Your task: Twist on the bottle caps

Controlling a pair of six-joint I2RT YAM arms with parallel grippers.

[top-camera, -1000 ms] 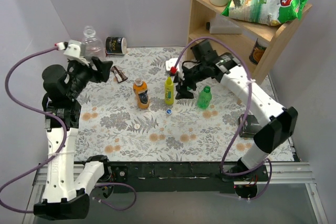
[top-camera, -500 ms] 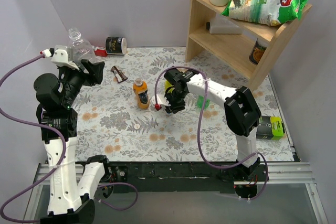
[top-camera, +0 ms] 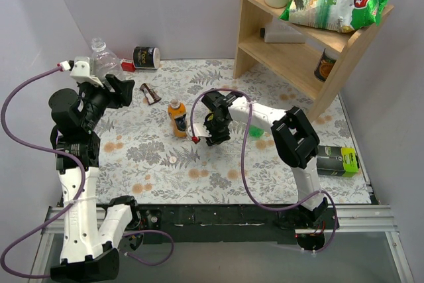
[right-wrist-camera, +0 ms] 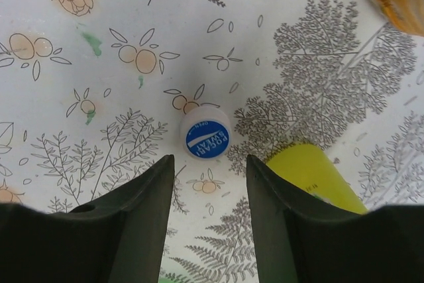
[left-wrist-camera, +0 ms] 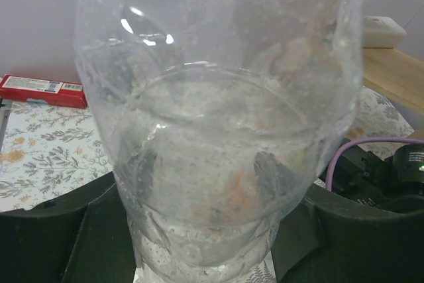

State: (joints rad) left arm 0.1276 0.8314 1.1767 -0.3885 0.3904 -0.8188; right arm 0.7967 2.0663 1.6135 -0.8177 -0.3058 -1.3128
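My left gripper point(top-camera: 110, 81) is shut on the clear bottle point(top-camera: 102, 56) and holds it tilted above the table's far left; the bottle fills the left wrist view point(left-wrist-camera: 218, 130) between the dark fingers point(left-wrist-camera: 301, 230). My right gripper point(top-camera: 213, 130) is open and points down at the table's middle. In the right wrist view a blue-topped white cap point(right-wrist-camera: 206, 138) lies just beyond the open gripper point(right-wrist-camera: 210, 164), untouched. The orange bottle point(top-camera: 177, 117) stands left of it. The green bottle point(top-camera: 256, 131) is mostly hidden behind the right arm. A white cap point(top-camera: 171, 160) lies nearer. No green cap shows.
The slim yellow bottle point(right-wrist-camera: 311, 173) stands right beside the right finger. A wooden shelf point(top-camera: 291, 38) with a chip bag and cream jar is at back right. A dark tin point(top-camera: 146, 57) and a red box point(left-wrist-camera: 43, 89) sit far left. A green-black box point(top-camera: 336, 160) lies right.
My right gripper came down and left from beside the yellow bottle to just over the blue cap. My left gripper kept holding the clear bottle and shifted slightly. The green-black box now shows at right.
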